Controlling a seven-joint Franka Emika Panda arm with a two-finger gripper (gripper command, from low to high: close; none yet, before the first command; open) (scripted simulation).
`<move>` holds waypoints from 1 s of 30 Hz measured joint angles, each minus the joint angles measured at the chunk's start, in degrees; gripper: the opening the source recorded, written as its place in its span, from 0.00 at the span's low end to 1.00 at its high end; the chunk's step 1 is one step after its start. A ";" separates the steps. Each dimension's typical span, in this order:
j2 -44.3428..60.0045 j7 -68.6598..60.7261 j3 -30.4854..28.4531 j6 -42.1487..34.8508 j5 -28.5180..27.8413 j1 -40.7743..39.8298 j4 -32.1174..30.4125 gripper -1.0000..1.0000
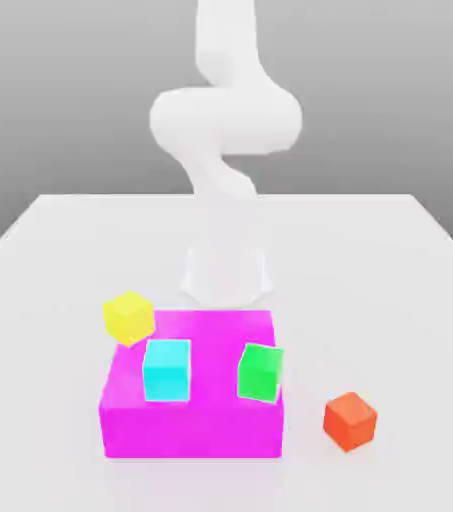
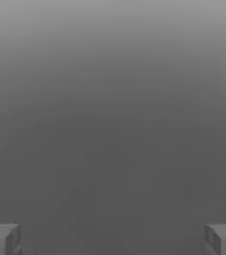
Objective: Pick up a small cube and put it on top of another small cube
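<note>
Orange-red cube (image 1: 350, 421) rests on the white table (image 1: 410, 300) in the lower right of the exterior view, well apart from the pincer (image 2: 113, 240). Pincer state: wide, with its two fingers (image 2: 2, 241) spread well apart. The cube is turned at an angle to the magenta block (image 1: 192, 432), which occupies the lower left and lower center of the exterior view; a strip of table separates the two. The green cube (image 1: 260, 373) sits at the block's edge nearest the orange-red cube, and the cyan cube (image 1: 167, 371) sits upright on the block, near its front edge. The yellow cube (image 1: 129, 318) is tilted in the picture at the block's rear left corner; whether it touches the block cannot be determined. The block flanks the orange-red cube on one side; the cube's upper face is exposed. The arm (image 1: 225, 120) extends from the top center of the exterior view.
</note>
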 joint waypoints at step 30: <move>45.28 77.24 24.36 24.68 -8.83 -4.98 -18.96 0.50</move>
